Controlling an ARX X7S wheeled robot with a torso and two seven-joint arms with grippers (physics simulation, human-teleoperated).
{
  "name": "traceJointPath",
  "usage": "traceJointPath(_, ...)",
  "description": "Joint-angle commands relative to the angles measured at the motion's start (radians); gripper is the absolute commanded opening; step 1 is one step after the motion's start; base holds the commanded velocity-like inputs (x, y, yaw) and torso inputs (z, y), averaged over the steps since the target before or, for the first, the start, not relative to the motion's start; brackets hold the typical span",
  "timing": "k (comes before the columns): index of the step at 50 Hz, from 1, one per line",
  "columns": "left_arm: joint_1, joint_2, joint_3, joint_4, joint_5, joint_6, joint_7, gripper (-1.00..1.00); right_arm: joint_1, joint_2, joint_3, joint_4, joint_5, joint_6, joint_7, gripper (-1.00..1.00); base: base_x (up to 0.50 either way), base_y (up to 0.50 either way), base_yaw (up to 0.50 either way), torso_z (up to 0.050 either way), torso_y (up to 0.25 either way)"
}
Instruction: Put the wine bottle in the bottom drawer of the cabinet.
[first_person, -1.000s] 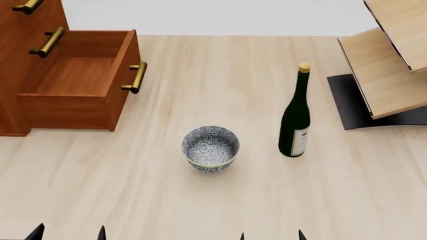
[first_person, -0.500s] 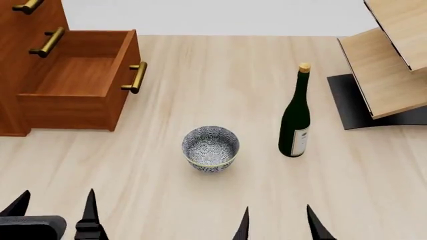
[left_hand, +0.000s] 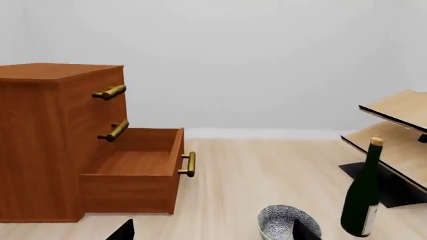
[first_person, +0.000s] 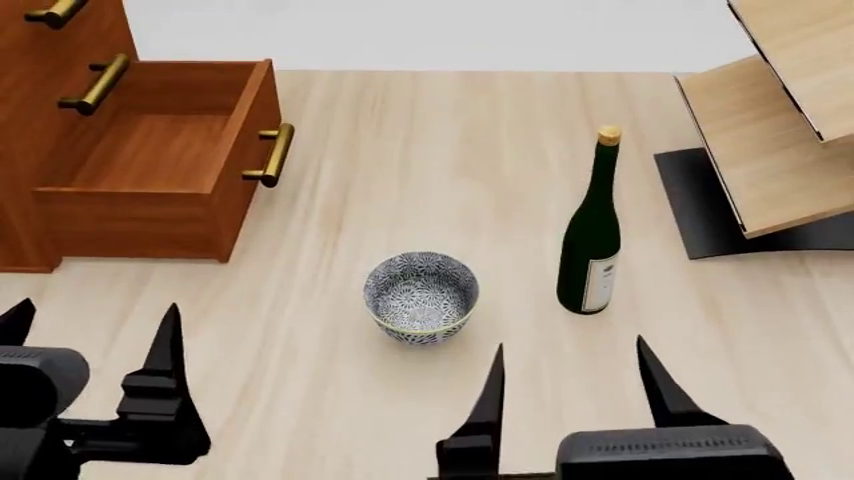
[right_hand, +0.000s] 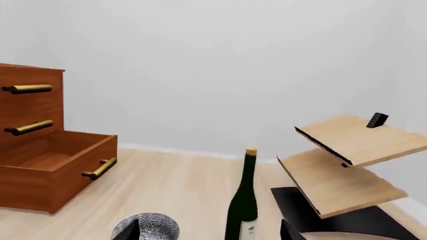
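Observation:
The wine bottle stands upright on the table, right of centre, dark green with a tan cork and white label. It also shows in the left wrist view and the right wrist view. The cabinet stands at the far left with its bottom drawer pulled open and nothing visible inside. My left gripper is open near the front left edge. My right gripper is open just in front of the bottle, not touching it. Both hold nothing.
A patterned blue-and-white bowl sits mid-table, between the drawer and the bottle. A pale wooden rack on a black base stands at the far right, close behind the bottle. The two upper drawers are shut.
Both grippers have moved forward into the head view, from just their fingertips showing to most of the fingers. The bottle, bowl and drawer have not moved.

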Motion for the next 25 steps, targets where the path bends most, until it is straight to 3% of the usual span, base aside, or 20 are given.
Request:
traceJointPath(1,-0.107,0.021,-0.109,0.180,-0.127,-0.270,-0.046,1.00,0.028,0.028,-0.002,-0.152,0.005,0.134,0.016,1.00,0.00,0.00,0.00,0.000,0.000)
traceJointPath(3,-0.115,0.034,-0.175,0.195,-0.213,-0.271,-0.066,1.00,0.028,0.033,-0.001,-0.170,0.005,0.145,0.018,1.00,0.00,0.00,0.00,0.000,0.000)
traceJointPath(7,-0.160,-0.081,-0.199,0.195,-0.548,-0.252,-0.339,1.00,0.048,0.043,-0.025,-0.213,-0.020,0.187,0.035,1.00,0.00,0.00,0.00,0.000,0.000)
traceJointPath(10,-0.187,-0.130,-0.203,0.194,-0.684,-0.227,-0.456,1.00,0.057,0.043,-0.032,-0.230,-0.021,0.203,0.037,1.00,0.00,0.00,0.00,0.000,0.000)
traceJointPath(16,-0.187,-0.204,-0.132,0.187,-0.690,-0.138,-0.521,1.00,0.061,0.046,-0.040,-0.252,-0.022,0.219,0.043,1.00,0.00,0.00,0.00,0.000,0.000)
traceJointPath(25,-0.207,-0.260,-0.163,0.187,-0.802,-0.123,-0.613,1.00,0.079,0.049,-0.043,-0.292,-0.018,0.257,0.049,1.00,0.00,0.00,0.00,0.000,0.000)
